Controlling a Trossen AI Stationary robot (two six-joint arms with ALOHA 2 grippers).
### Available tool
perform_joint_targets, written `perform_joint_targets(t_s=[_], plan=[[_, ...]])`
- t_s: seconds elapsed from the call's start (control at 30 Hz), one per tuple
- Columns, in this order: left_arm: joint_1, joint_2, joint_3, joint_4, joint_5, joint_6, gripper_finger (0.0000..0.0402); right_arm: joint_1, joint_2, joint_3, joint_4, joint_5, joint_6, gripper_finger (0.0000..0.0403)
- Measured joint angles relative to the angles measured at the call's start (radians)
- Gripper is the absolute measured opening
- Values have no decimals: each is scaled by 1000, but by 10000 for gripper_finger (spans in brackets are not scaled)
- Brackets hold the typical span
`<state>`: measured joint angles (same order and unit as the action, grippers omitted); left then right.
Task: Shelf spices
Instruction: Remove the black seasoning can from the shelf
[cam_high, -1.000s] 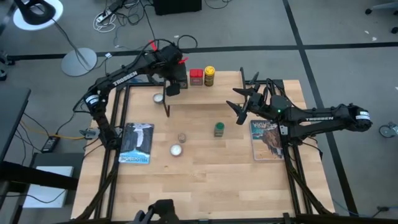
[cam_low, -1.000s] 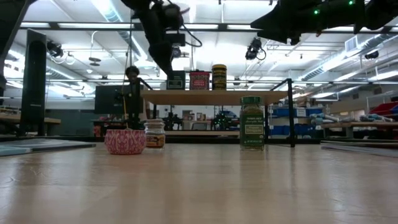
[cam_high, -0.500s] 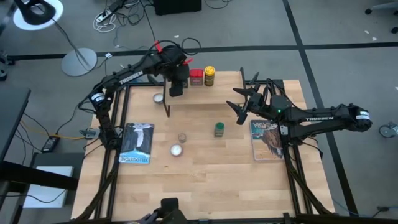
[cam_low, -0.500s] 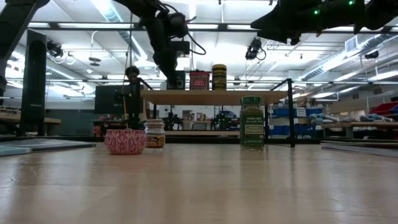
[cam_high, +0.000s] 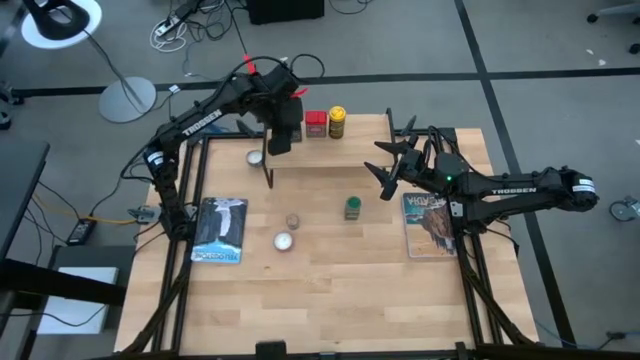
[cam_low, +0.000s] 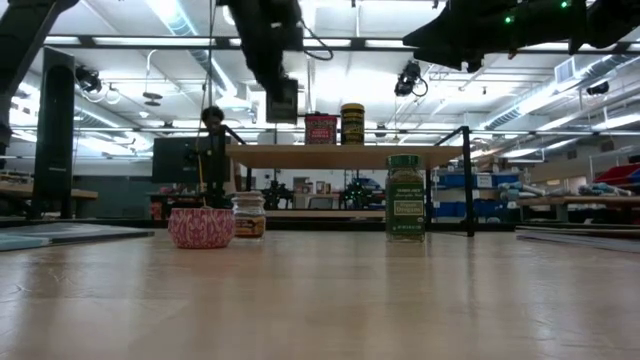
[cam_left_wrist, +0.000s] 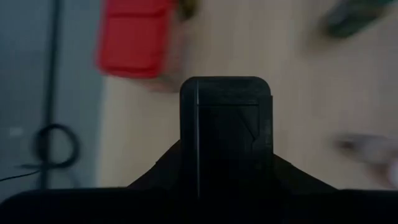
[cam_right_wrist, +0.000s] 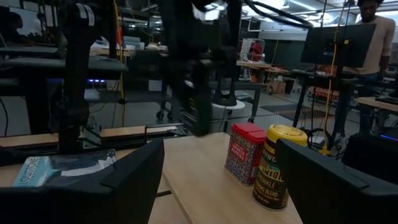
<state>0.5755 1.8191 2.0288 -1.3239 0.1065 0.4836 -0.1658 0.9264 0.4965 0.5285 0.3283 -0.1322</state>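
My left gripper (cam_high: 284, 132) is shut on the black boxy tin (cam_low: 282, 101), which hangs just above the left end of the light-wood shelf (cam_low: 345, 155). On the shelf stand the red tin (cam_high: 315, 123) and the yellow jar (cam_high: 337, 122). The green-capped jar (cam_high: 352, 207) and the small brownish jar (cam_high: 293, 221) stand on the tabletop in front of the shelf. My right gripper (cam_high: 386, 160) hovers open over the shelf's right end, nothing between its fingers. My left gripper pinches the black tin between its two fingers, which meet two opposite sides of the tin (cam_left_wrist: 227, 149). It comes slanting down from above. The tin hangs upright below the fingers, its bottom (cam_low: 282, 118) clear of the shelf plank.
Two small round cups stand on the table. A flat book (cam_high: 220, 230) lies at the left and another (cam_high: 430, 222) at the right, under my right arm. The table's near half has free room.
My left gripper has shut on the black tin and risen. The tin stood on the shelf's left end beside the red tin; now it is lifted clear of the plank, still upright. My right arm has kept still.
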Motion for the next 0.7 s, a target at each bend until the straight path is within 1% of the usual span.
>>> perform_joint_targets(t_s=[0.13,0.23,0.33,0.4,0.53,0.63,0.7], plan=[[-68,-3,61,-43,115,-76,117,0,0,0,0,0,0,307],[-146,-3,69,-40,128,-124,117,0,0,0,0,0,0,307],[-236,-3,45,-5,125,-167,117,0,0,0,0,0,0,307],[-295,-2,19,30,105,-215,117,0,0,0,0,0,0,307],[-394,-2,-63,122,3,-348,117,0,0,0,0,0,-1,307],[-445,-2,-166,196,-70,-438,117,0,0,0,0,0,-1,307],[-471,-2,-254,264,-79,-469,117,0,0,0,1,0,-1,307]])
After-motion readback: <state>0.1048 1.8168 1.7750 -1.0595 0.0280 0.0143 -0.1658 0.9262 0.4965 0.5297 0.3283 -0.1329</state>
